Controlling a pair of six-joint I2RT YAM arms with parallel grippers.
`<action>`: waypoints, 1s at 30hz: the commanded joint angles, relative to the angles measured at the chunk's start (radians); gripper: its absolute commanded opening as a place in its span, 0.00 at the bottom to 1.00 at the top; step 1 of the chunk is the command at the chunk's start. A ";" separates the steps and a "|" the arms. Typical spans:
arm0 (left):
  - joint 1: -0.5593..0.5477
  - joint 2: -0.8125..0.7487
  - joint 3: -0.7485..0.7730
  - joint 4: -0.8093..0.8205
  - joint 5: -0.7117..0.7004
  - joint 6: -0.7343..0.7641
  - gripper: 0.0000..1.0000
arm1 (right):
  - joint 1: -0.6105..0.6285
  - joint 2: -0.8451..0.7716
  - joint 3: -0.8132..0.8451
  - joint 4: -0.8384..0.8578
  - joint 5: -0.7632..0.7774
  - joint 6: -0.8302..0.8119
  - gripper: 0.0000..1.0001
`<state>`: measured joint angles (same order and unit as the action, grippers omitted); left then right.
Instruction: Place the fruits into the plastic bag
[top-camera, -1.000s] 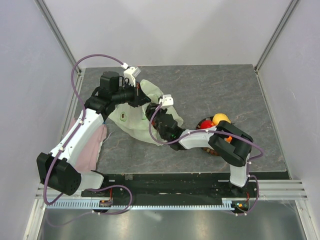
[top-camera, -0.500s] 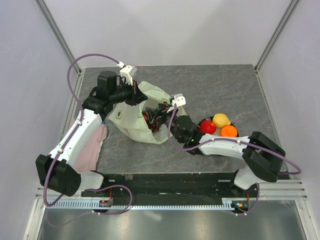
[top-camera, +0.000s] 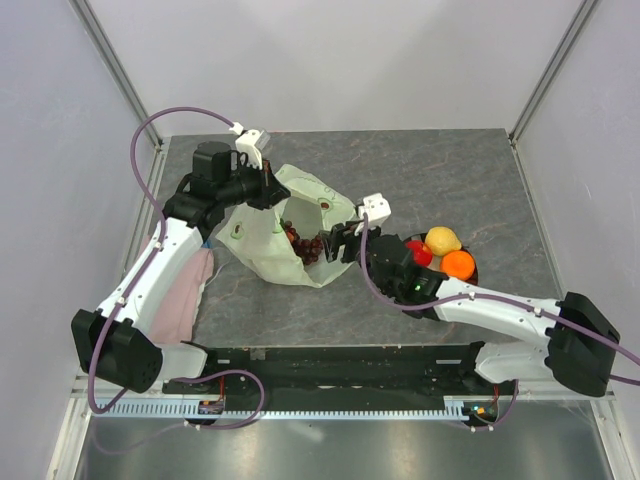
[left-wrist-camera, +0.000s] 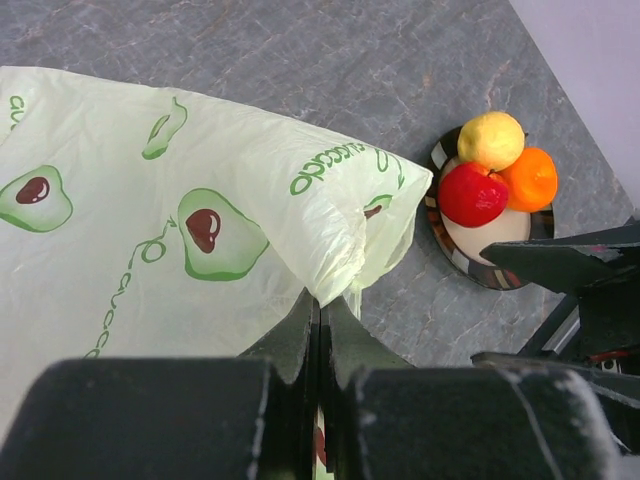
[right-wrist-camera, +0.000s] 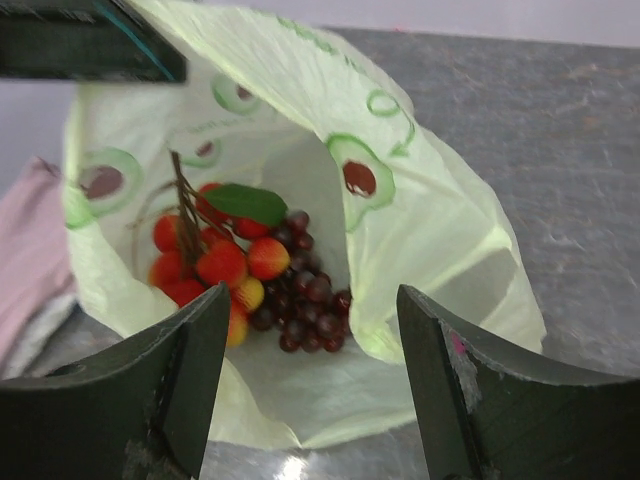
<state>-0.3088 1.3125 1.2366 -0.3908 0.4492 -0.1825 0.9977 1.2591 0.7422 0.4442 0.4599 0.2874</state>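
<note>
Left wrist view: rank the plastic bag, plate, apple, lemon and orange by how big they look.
1. plastic bag: largest by far, though it is also nearest the camera.
2. plate.
3. apple, lemon and orange: too alike to rank; the apple is perhaps slightly bigger.
</note>
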 joint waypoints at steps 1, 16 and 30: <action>0.005 -0.025 0.009 0.013 -0.017 0.018 0.02 | 0.001 0.028 0.072 -0.257 0.068 -0.008 0.74; 0.005 -0.018 0.009 0.012 0.002 0.018 0.01 | -0.030 0.404 0.351 -0.384 0.186 -0.070 0.73; 0.005 -0.012 0.009 0.012 0.014 0.017 0.02 | -0.099 0.634 0.499 -0.441 0.221 -0.053 0.73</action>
<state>-0.3088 1.3125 1.2366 -0.3946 0.4480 -0.1825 0.9066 1.8248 1.1664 0.0078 0.6586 0.2699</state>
